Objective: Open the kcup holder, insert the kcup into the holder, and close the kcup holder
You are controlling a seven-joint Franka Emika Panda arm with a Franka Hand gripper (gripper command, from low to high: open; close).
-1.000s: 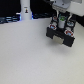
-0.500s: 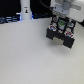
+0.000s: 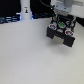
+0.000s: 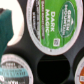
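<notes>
The kcup foil top reads "DARK MAGIC"

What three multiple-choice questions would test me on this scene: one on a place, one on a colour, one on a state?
1. In the exterior view, where does the tall white column stand relative to the kcup holder?
A. On top of it
B. Towards the exterior view's left of it
C. Towards the exterior view's right of it

2. In the wrist view, what colour is the lid of the kcup marked "Dark Magic"?
A. Green
B. Red
C. Yellow

3. In the wrist view, what state is the round slot beside that kcup in?
A. Filled with a pod
B. Covered with a cloth
C. Empty

Answers:
1. B, since the column stands behind the table's far edge, left of the black holder.
2. A, since the lid is green around a dark band with white lettering.
3. C, since the slot shows only a dark hole.
</notes>
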